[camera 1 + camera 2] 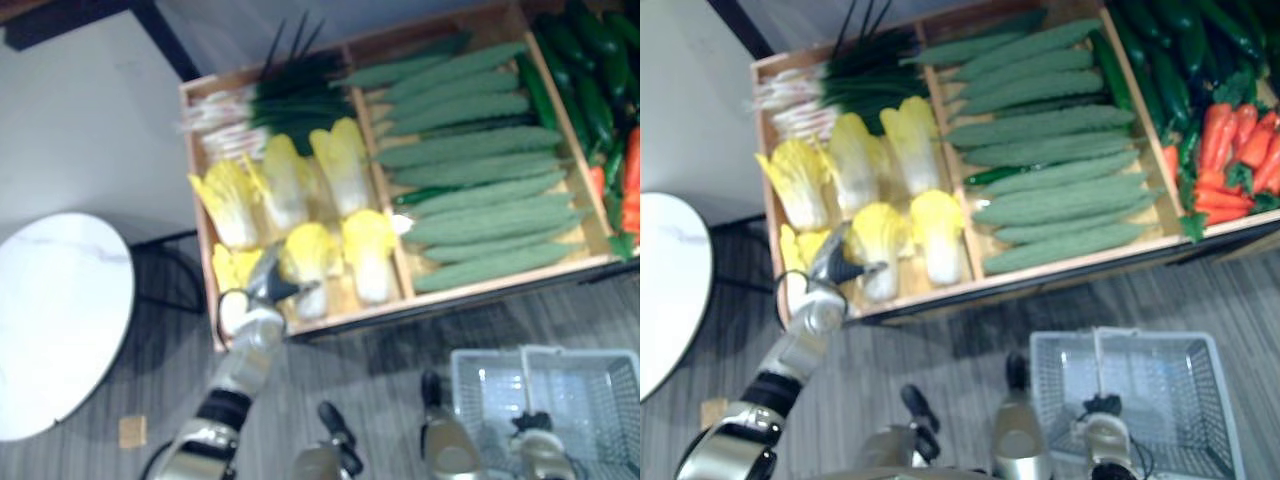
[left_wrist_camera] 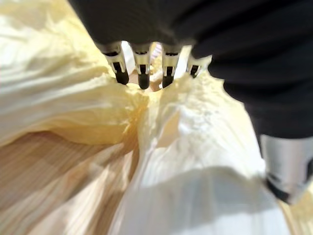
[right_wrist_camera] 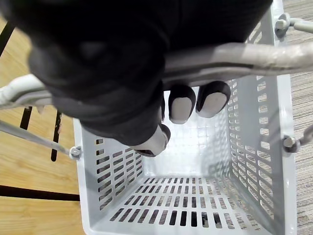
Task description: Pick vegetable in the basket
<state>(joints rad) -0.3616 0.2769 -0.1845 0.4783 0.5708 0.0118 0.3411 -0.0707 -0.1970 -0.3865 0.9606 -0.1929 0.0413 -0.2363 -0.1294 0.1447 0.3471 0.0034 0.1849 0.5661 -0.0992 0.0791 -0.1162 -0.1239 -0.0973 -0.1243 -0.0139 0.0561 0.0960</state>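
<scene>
Fingers: L hand [image 2: 143, 68] straight, tips on cabbage [image 2: 205, 147]; R hand [image 3: 182, 105] gripping basket handle [image 3: 234, 51].

Cabbages [image 1: 800, 180] are showing pale yellow leaves fading into white stems. Gourds [image 1: 1060, 200] are showing a matte mid-green, with cucumbers [image 1: 1180, 50] showing a glossier dark green. Spring onions [image 1: 840, 85] are running from dark green to whitish-pink. Red-orange vegetables [image 1: 1230, 150] are carrying green tops. The crate [image 1: 1040, 272] is showing light tan wood. The basket [image 1: 1220, 400] is showing light grey in a slotted grid. The floor [image 1: 940, 370] is showing grey streaks. The round surface [image 1: 50, 320] is showing white with faint veining.
</scene>
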